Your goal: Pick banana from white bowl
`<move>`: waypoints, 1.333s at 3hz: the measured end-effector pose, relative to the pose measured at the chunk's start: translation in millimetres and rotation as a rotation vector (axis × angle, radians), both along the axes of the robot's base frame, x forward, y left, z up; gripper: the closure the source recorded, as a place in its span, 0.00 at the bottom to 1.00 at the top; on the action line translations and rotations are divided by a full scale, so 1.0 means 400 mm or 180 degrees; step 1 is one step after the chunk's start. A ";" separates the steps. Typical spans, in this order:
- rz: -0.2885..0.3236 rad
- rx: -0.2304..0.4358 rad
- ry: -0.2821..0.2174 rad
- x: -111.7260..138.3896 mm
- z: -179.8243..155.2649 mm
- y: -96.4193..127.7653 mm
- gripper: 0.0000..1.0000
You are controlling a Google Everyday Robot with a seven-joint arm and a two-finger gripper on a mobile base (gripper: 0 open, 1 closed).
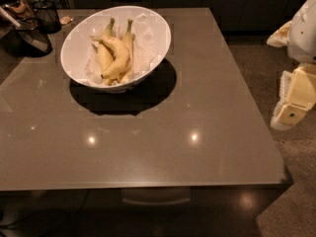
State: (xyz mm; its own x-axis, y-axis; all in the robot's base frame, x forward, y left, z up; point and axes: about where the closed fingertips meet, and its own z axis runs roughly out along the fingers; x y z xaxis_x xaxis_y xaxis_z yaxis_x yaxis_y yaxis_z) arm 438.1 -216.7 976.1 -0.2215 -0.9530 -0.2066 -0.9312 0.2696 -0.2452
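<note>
bananas [117, 56], about three of them, lie pressed together in the white bowl [76, 51], stems pointing to the far side and one curved fruit lying across the others. they rest near the middle of the bowl on what looks like crumpled white paper [145, 46] lining its right side. the bowl sits tilted on the far left part of the grey glossy table [148, 147], its far right rim raised, and casts a dark shadow on the near right side of its base.

the gripper [294, 100] hangs at the right edge of the scene, past the table's right edge and over the speckled floor [296, 191]. it is cream-coloured and partly cut off by the edge of the view. whether it is open or closed cannot be told, and nothing can be seen in its hold. the white arm [303, 28] reaches up above it. the bananas are well apart from the gripper, far to its left and a little farther back, with a wide stretch of bare table between them.

at the far left corner stand a dark wire basket [32, 36] and a dark mesh cup [48, 14].
</note>
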 end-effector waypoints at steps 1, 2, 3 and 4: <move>0.0000 0.0000 0.0000 0.000 0.000 0.000 0.00; -0.0001 0.0144 0.0039 0.013 0.020 0.017 0.00; 0.0098 0.0315 0.0239 0.135 0.076 0.131 0.00; 0.0136 0.0364 0.0111 0.156 0.094 0.154 0.00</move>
